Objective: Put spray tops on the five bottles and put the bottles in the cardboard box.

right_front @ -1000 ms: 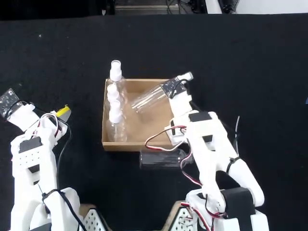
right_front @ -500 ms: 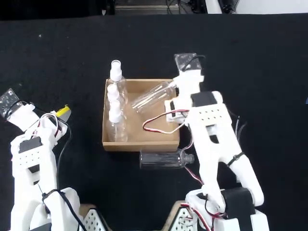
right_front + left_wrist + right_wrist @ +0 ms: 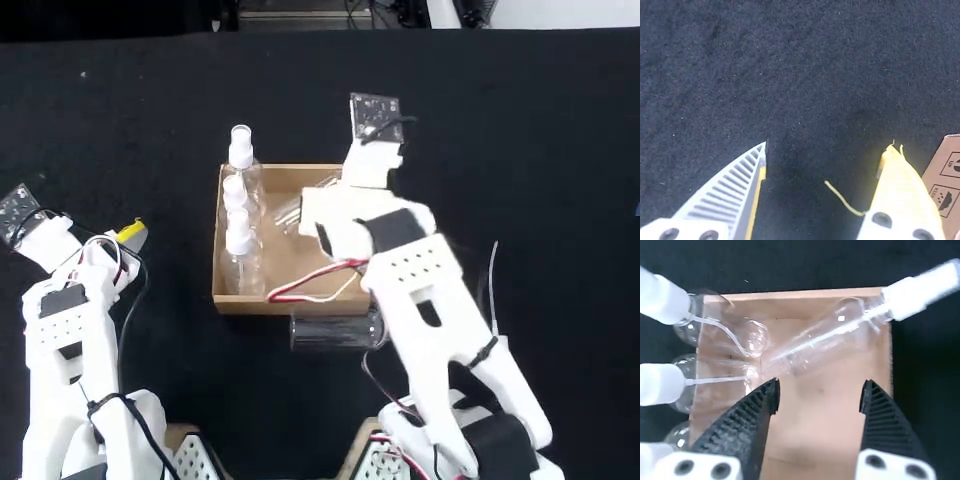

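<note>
Jaws on the right are held spread over the cardboard box (image 3: 815,410), as the slanted bottle (image 3: 830,335) is laid inside.

table cloth (image 3: 520,120): black, fine pale specks | cardboard box (image 3: 840,410): brown, black print outside | bottles (image 3: 825,337): clear, see-through | spray tops (image 3: 920,287): white | left gripper (image 3: 827,145): one side white and ribbed with yellow edge, other side yellow | right gripper (image 3: 820,384): black, ribbed | arms (image 3: 430,300): white | wires (image 3: 300,290): red and white

cardboard box (image 3: 245,302) | three spray-topped bottles (image 3: 240,215) along left wall | fourth (image 3: 825,340) slanted inside | fifth (image 3: 325,332) lying outside
</note>
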Controlling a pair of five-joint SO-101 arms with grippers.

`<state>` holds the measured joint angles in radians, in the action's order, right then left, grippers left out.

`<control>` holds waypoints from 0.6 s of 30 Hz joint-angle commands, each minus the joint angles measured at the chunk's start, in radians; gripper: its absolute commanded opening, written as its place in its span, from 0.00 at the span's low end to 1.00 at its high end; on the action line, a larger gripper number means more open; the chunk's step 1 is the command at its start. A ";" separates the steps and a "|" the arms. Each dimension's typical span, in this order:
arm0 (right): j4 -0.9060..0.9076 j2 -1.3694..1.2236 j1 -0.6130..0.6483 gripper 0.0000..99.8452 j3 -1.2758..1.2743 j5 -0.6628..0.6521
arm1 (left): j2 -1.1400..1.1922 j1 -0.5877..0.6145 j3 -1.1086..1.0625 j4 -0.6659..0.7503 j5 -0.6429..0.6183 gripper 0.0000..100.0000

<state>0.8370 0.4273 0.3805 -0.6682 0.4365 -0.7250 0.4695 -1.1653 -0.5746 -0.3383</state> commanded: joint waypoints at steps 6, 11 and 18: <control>-0.402 0.050 0.026 0.24 -0.199 0.103 | -0.012 0.007 0.024 0.018 0.021 0.34; -0.503 0.050 0.038 0.25 -0.251 0.328 | -0.012 0.007 0.024 0.018 0.021 0.34; -0.608 0.033 0.032 0.25 -0.292 0.482 | -0.012 0.007 0.024 0.018 0.021 0.34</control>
<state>0.2846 0.4273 0.4020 -0.9643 0.8661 -0.7250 0.4695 -1.1653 -0.5746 -0.3383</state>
